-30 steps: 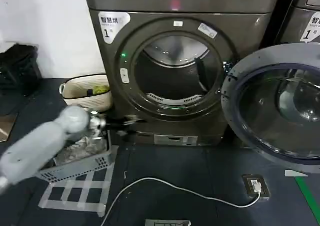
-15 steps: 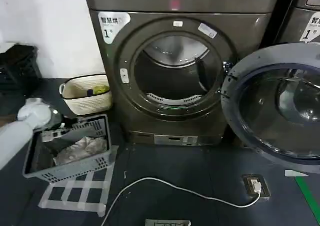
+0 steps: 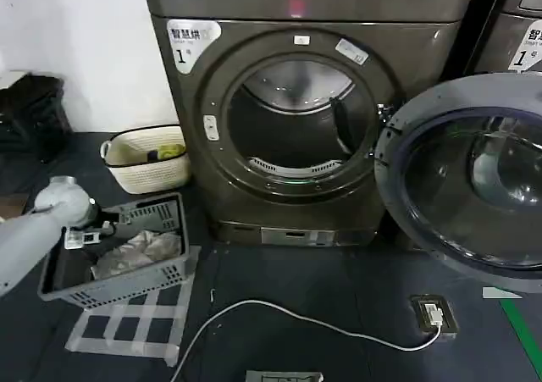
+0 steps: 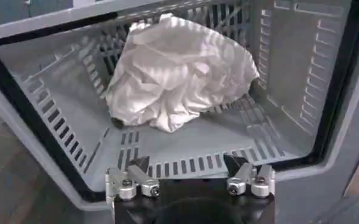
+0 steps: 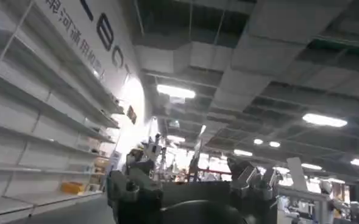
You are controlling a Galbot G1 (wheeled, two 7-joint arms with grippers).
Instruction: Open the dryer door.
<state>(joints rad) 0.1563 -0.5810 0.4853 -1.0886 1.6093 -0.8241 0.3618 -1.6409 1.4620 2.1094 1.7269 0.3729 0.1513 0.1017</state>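
Observation:
The dryer door (image 3: 474, 179) stands swung wide to the right of the bronze-grey dryer (image 3: 296, 9), its grey inner rim and dark bowl glass facing me. The round drum opening (image 3: 292, 124) is uncovered. My left gripper (image 3: 85, 232) hangs far to the left of the dryer, over a grey basket. In the left wrist view the left gripper (image 4: 188, 164) is open, with nothing between its fingers. In the right wrist view the right gripper (image 5: 188, 161) points up at a ceiling, open and holding nothing.
The grey slatted basket (image 3: 161, 217) holds a crumpled white cloth (image 4: 179, 70). A cream basket (image 3: 148, 157) sits by the wall. A white cable (image 3: 296, 318) runs to a floor socket (image 3: 432, 314). A second machine (image 3: 517, 26) stands at the right.
My left arm has drawn back from just below the dryer's front, leftward and toward me, and now hangs over the grey basket. The door has not moved.

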